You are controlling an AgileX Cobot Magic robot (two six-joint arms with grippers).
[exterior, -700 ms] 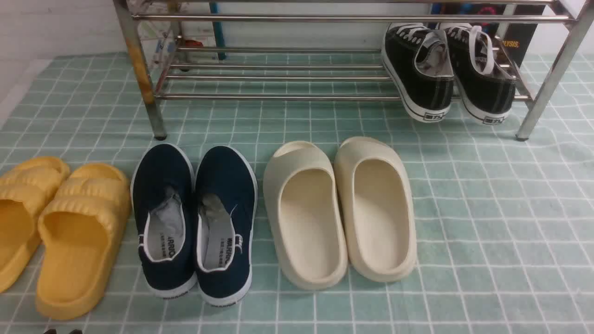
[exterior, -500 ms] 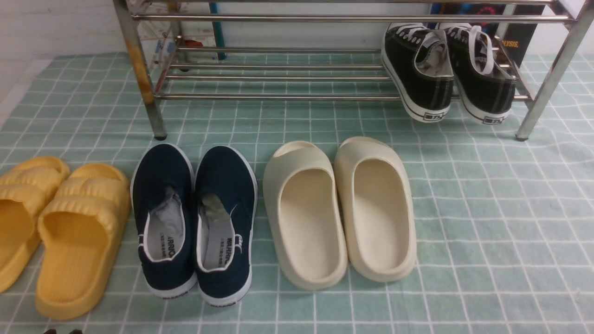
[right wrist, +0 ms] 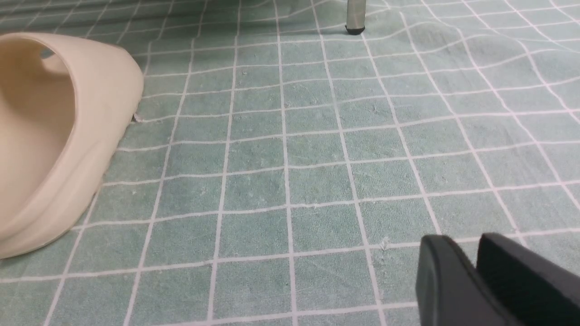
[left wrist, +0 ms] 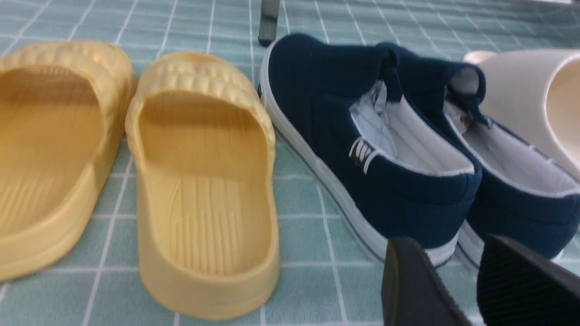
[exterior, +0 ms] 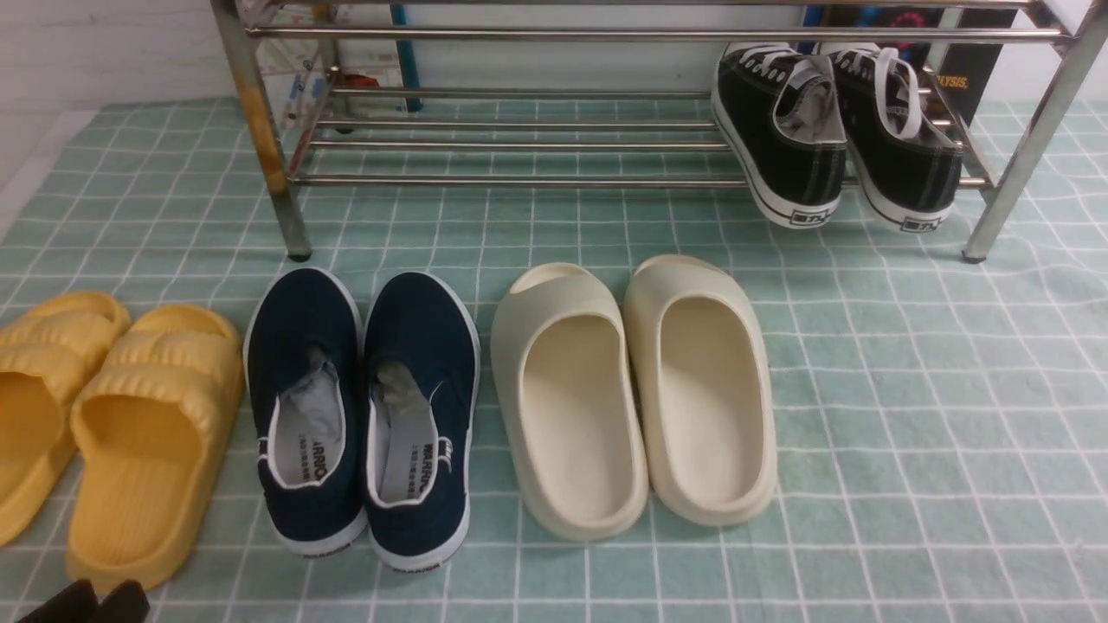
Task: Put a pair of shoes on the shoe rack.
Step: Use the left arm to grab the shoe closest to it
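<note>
Our left gripper [exterior: 93,599] has edged into view near the navy slip-on sneakers [exterior: 363,407], fingers parted, empty; right gripper [right wrist: 466,246] partly open, empty.

Shoe rack [exterior: 519,181] free left of black sneakers [exterior: 783,147]; yellow slides [exterior: 147,450], cream slides [exterior: 636,346] hem the navy shoes [exterior: 415,337]

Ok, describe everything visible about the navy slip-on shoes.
The pair of navy-blue canvas slip-on sneakers has white rubber soles, white collar trim and grey insoles. They stand upright, side by side, toes toward the chrome tube shoe rack, on the green checked cloth, between the yellow foam slides and cream foam slides.
</note>
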